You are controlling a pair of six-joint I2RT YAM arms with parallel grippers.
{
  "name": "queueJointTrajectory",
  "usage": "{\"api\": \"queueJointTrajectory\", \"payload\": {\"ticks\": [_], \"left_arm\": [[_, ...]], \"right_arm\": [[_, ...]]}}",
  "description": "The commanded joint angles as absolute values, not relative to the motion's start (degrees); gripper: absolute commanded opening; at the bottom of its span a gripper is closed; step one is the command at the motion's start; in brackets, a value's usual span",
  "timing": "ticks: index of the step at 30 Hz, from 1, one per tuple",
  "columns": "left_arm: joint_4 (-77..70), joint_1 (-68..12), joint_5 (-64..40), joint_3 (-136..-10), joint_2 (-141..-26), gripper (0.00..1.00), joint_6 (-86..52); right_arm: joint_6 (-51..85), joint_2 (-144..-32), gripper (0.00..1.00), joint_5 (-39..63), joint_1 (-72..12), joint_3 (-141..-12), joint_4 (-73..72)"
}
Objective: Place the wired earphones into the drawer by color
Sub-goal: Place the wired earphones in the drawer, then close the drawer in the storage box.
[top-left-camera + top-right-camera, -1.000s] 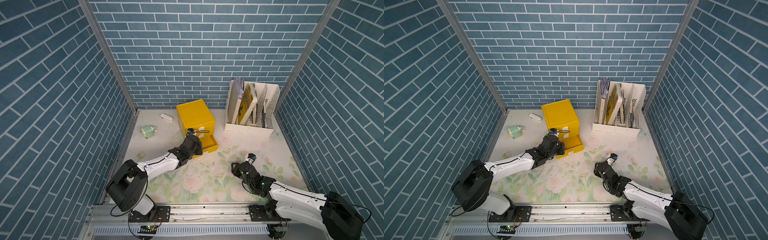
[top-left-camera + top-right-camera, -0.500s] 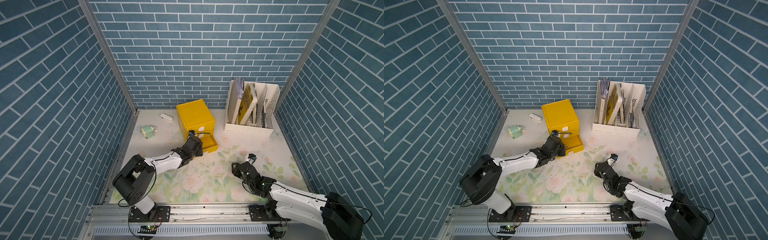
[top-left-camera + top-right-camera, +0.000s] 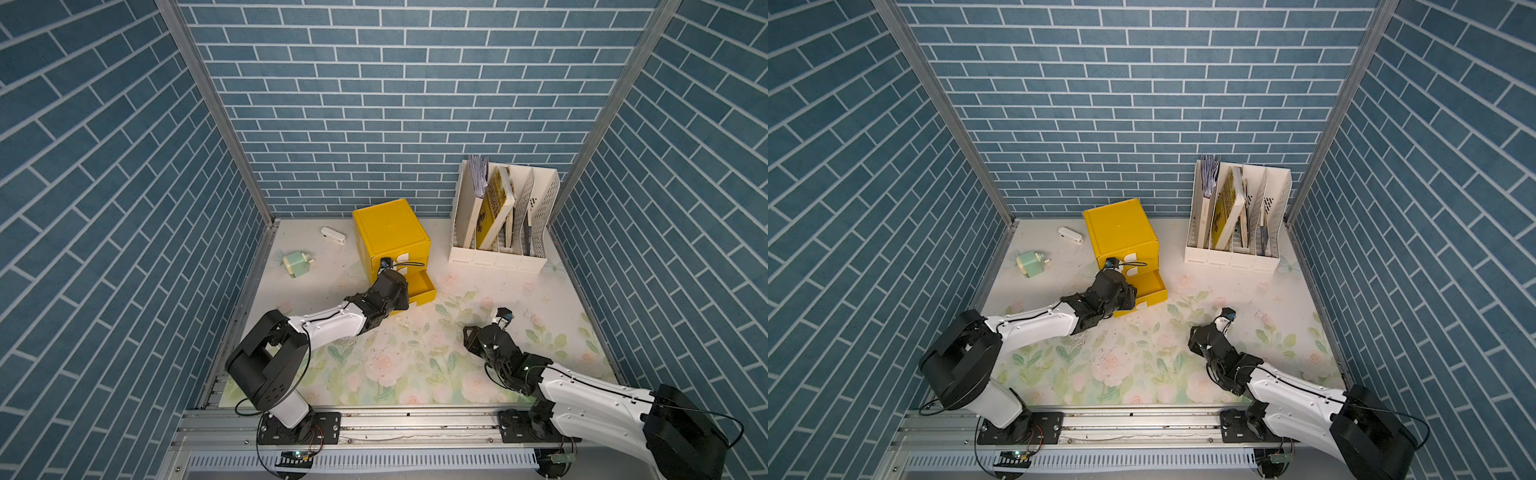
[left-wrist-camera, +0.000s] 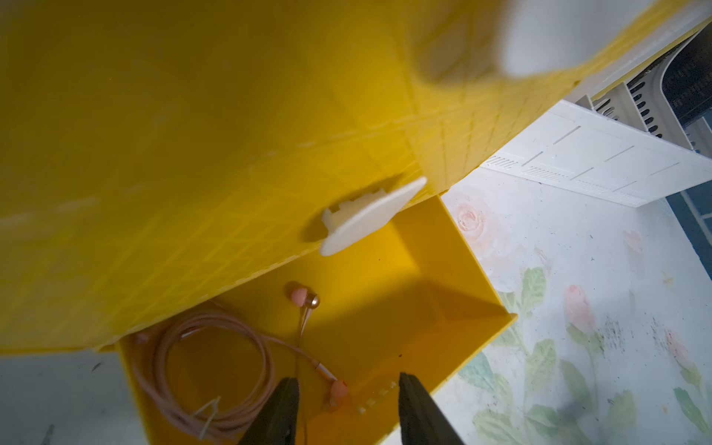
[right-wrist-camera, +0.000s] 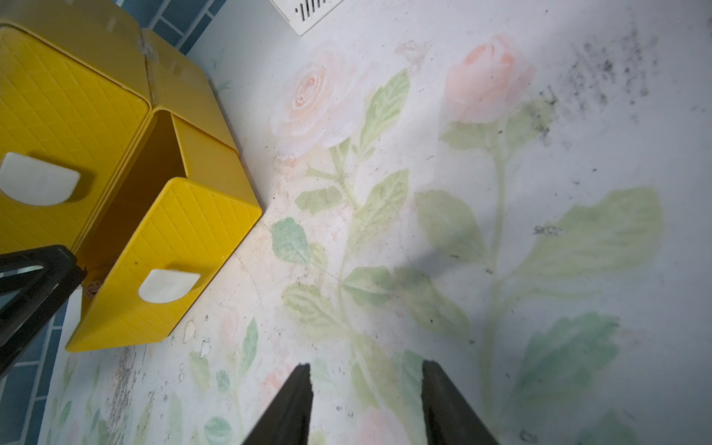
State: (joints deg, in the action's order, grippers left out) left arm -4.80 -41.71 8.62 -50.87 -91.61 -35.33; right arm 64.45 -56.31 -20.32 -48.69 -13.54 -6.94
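Observation:
The yellow cabinet [image 3: 388,232] [image 3: 1119,228] stands at the back of the mat with its bottom drawer [image 3: 423,286] [image 3: 1153,286] pulled out. In the left wrist view, pinkish-copper wired earphones [image 4: 304,298] lie coiled on the floor of that drawer [image 4: 462,277]. My left gripper [image 4: 346,377] [image 3: 400,296] hangs open just above them. One earbud lies loose below the gap, touching neither finger. My right gripper [image 5: 366,364] [image 3: 473,338] hovers open over the floral mat, empty, to the right of the drawer [image 5: 185,246].
A white slotted file rack [image 3: 498,232] with books stands at the back right. A mint-green sharpener [image 3: 295,264] and a small white object [image 3: 332,236] lie left of the cabinet. Blue brick walls close in three sides.
My left gripper has opened over the bottom drawer and let go of the pinkish-copper earphones, which now lie inside. The left arm shifted slightly. The right arm has not moved.

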Motion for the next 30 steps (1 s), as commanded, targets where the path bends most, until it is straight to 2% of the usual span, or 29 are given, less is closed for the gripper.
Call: {"api": "queueJointTrajectory", "payload": {"ticks": [1,11,17,22,25,30], "left_arm": [[-3.4,-42.3,9.3,-53.1,-89.8,0.49,-34.8],[-1.1,-43.5,5.8,-56.7,-82.3,0.49,-33.8],[5.2,-43.4,6.8,-64.7,-76.8,0.52,-30.7],[11.4,-39.0,6.6,-70.3,-76.4,0.52,-30.2],[12.5,-33.4,4.2,-70.8,-77.2,0.52,-31.2],[12.3,-27.2,1.9,-75.2,-80.9,0.49,-28.7]], "right_arm": [[63.0,-56.0,0.49,-20.6,-48.4,-13.4,-7.5],[60.6,-55.4,0.49,-18.2,-48.3,-12.9,-11.4],[59.1,-58.4,0.48,-6.5,-47.6,-8.9,-31.0],[60.9,-68.1,0.44,3.2,-47.7,-8.6,-46.9],[63.8,-75.5,0.35,6.8,-47.8,-8.0,-57.5],[69.1,-88.8,0.03,6.9,-49.7,-7.7,-73.7]]}}
